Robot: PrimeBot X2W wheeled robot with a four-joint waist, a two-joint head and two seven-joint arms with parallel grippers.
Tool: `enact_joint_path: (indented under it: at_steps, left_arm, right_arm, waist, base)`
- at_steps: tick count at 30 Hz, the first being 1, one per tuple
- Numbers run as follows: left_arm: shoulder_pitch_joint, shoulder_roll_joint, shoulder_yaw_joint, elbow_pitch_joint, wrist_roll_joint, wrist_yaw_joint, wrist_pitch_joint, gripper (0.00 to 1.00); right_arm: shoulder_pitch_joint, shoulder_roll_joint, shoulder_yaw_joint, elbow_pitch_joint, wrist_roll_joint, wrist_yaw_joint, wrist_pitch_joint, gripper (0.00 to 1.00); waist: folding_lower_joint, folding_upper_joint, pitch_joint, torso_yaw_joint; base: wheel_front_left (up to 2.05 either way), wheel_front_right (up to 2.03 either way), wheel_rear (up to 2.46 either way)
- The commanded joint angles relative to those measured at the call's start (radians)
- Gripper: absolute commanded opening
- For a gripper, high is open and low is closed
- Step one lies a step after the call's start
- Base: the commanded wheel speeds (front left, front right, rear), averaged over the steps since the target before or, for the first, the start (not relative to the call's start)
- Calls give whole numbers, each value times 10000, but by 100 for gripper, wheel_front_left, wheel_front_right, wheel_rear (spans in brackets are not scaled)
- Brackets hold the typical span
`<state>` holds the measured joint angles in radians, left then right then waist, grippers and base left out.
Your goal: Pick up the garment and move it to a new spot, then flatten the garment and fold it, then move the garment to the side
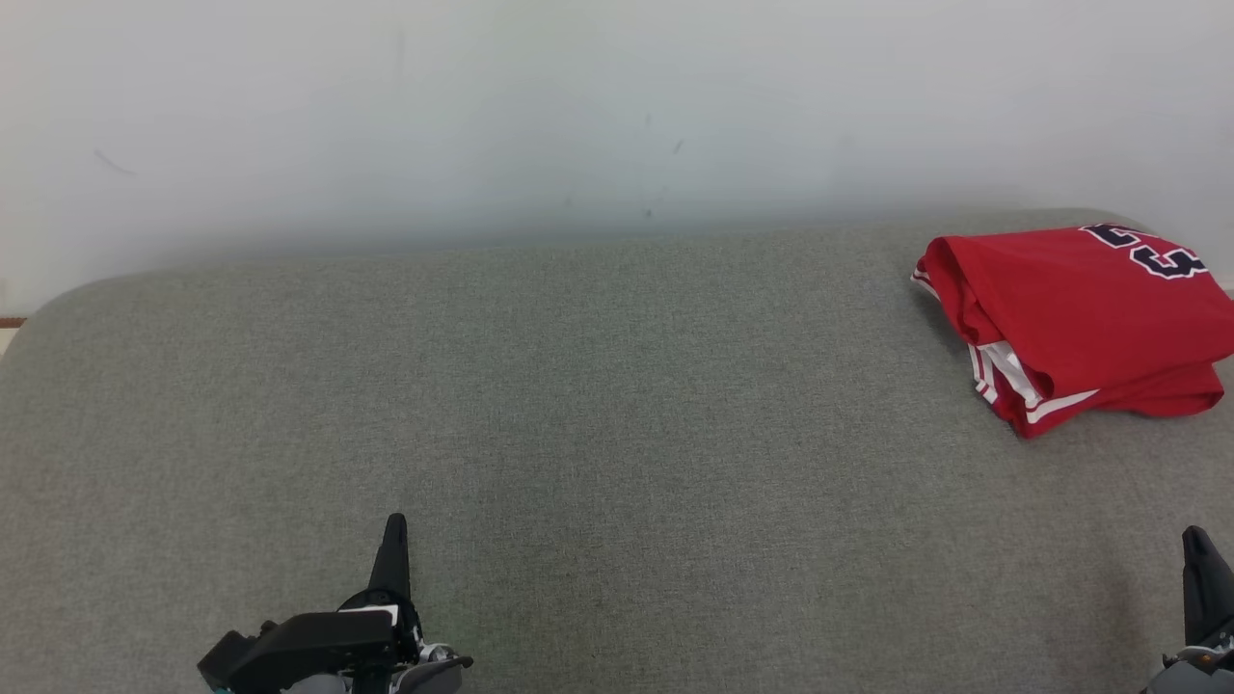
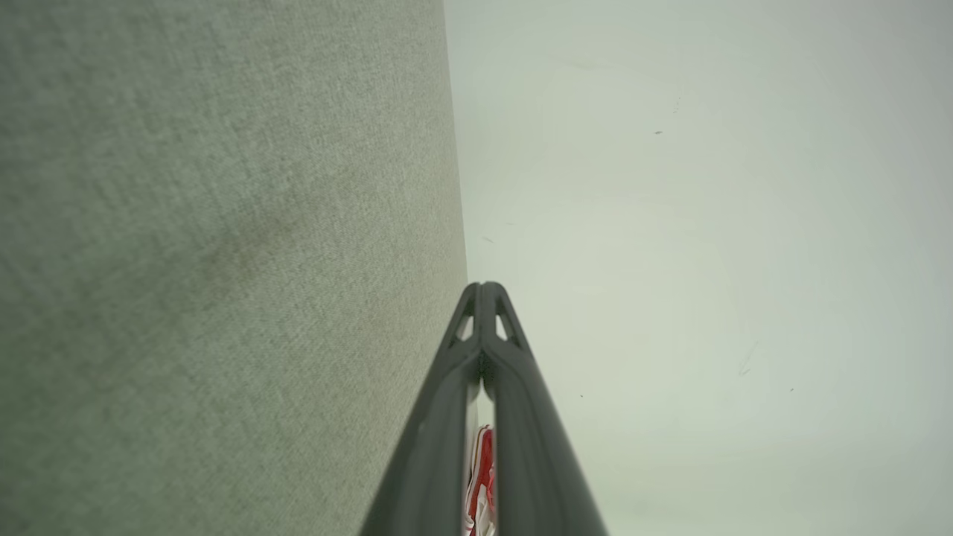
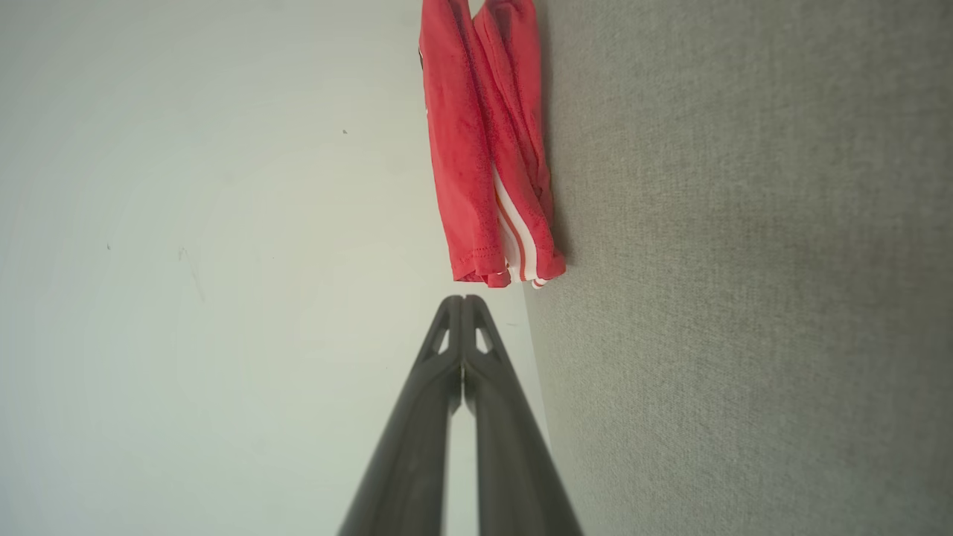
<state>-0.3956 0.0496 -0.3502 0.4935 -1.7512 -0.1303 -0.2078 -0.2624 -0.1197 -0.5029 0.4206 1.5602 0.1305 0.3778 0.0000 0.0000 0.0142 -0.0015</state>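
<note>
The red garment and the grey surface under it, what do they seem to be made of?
The red garment looks like thin, soft jersey cloth, probably synthetic, matte: it folds limply and has stitched hems and white stripe trim. The grey surface looks like woven upholstery fabric, matte: its weave grain shows.

the table (image 1: 578,405) has a grey-green cloth top with round corners at the back. a red garment (image 1: 1070,308) lies folded on it, far over on the right, near the back edge. it has white stripes.
</note>
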Motion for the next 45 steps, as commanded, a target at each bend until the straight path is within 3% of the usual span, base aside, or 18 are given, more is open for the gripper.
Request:
enact_joint_path:
  at_steps: [1,45]
  left_arm:
    - [-67,12,-5,44,-49,-31,28,0]
    - [-67,12,-6,41,-51,-31,27,0]
  right_arm:
    - [-49,-46,-3,13,68,4,-11,0]
    - [-45,-53,5,13,78,4,-19,0]
  waist:
    - [0,0,0,0]
    - [0,0,0,0]
  base:
    - [0,0,0]
    - [0,0,0]
